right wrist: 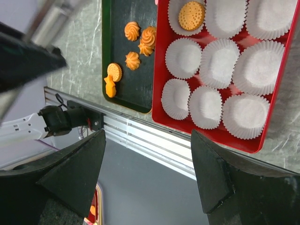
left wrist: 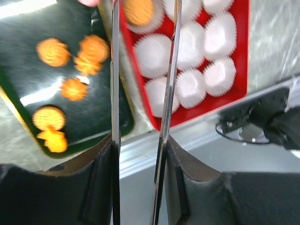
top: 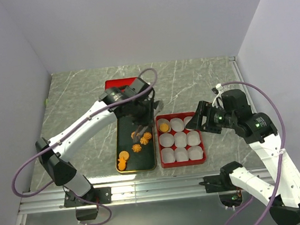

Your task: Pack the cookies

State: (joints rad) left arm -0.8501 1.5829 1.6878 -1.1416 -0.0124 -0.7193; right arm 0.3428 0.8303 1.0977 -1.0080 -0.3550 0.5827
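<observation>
Several orange cookies point(top: 137, 148) lie on a dark tray point(top: 122, 127); the left wrist view shows them as rounds and flower shapes point(left wrist: 74, 89). One round orange cookie point(right wrist: 192, 15) sits in the back left paper cup of the red tray point(right wrist: 161, 70). My left gripper point(left wrist: 139, 140) hangs over the dark tray's right side, shut on metal tongs point(left wrist: 115, 70) whose tips run out of view. My right gripper point(right wrist: 148, 133) hovers open and empty by the red tray's right side point(top: 196, 121).
The red tray point(top: 182, 163) holds a block of white paper cups point(top: 180, 139). A second red piece point(top: 119, 83) lies behind the dark tray. An aluminium rail point(top: 157, 189) runs along the table's near edge. A bit of pink point(left wrist: 89, 2) shows at the left wrist view's top edge.
</observation>
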